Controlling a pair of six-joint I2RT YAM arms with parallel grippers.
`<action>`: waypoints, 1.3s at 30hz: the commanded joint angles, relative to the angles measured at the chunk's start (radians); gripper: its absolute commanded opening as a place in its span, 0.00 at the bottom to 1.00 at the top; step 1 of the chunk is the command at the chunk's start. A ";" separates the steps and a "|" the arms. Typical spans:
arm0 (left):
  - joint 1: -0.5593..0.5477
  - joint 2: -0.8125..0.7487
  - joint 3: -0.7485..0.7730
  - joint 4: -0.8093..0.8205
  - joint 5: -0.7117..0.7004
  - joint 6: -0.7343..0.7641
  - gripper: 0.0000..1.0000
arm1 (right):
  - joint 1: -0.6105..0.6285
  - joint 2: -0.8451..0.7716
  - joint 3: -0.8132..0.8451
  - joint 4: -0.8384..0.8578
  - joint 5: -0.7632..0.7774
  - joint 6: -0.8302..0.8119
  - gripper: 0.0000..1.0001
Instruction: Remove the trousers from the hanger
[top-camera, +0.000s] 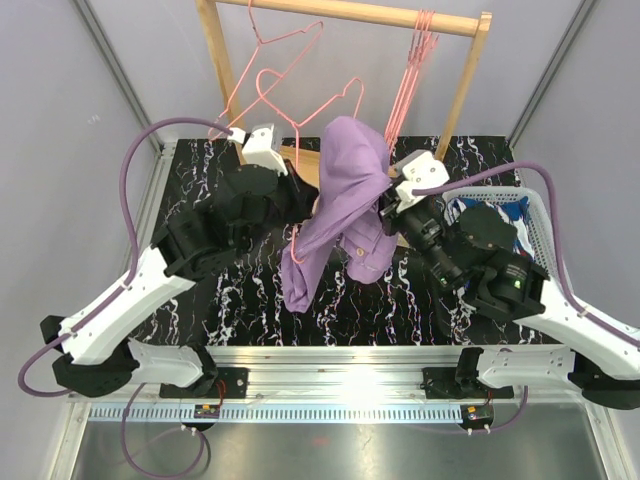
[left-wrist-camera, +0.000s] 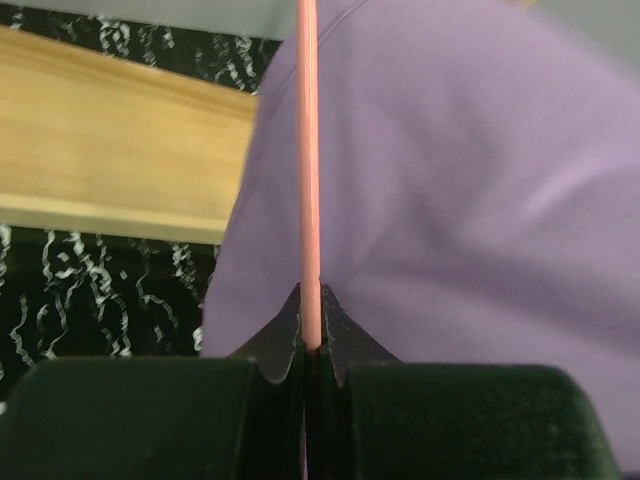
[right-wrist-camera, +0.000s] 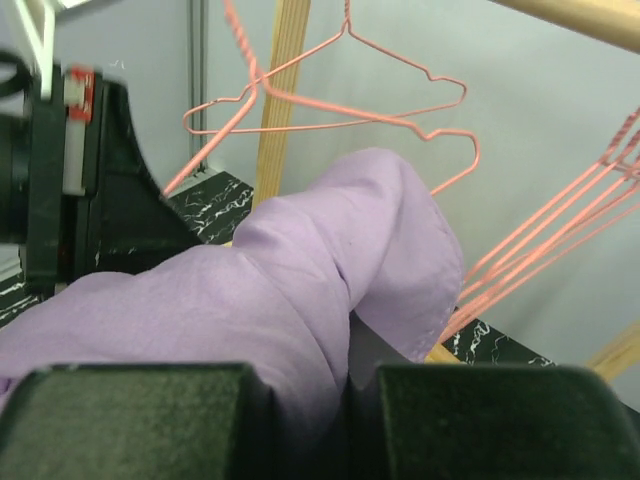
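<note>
Blk marbled table (top-camera: 400, 300) w/ basket (top-camera: 543, 222), wood rack (top-camera: 350, 10)

Colours: lilac trousers (top-camera: 345, 195) plain; blue trousers (top-camera: 488, 210) royal blue, white-red print; hanger (left-wrist-camera: 310, 180) salmon pink; bench (top-camera: 240, 290) black, white marbling; rack (top-camera: 345, 10) pale wood.

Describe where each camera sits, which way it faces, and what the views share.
Top external: above and behind the bases, looking down on the table, the wooden rack, the left arm and right arm.
Left wrist: on the left arm, looking along the left hand, shut on a pink hanger wire, toward the lilac trousers.
Right wrist: on the right arm, looking over the right hand, shut on those trousers, up at empty hangers.
Shared: all three show the lilac trousers.
</note>
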 joint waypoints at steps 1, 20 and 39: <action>0.003 -0.060 -0.078 -0.033 -0.072 0.020 0.00 | 0.004 -0.060 0.166 0.091 0.000 0.035 0.00; 0.020 -0.244 -0.299 -0.098 -0.165 0.038 0.00 | 0.004 0.041 0.616 -0.084 0.585 -0.374 0.00; 0.025 -0.269 -0.354 -0.067 -0.151 0.072 0.00 | 0.003 -0.157 0.150 0.295 0.839 -0.951 0.00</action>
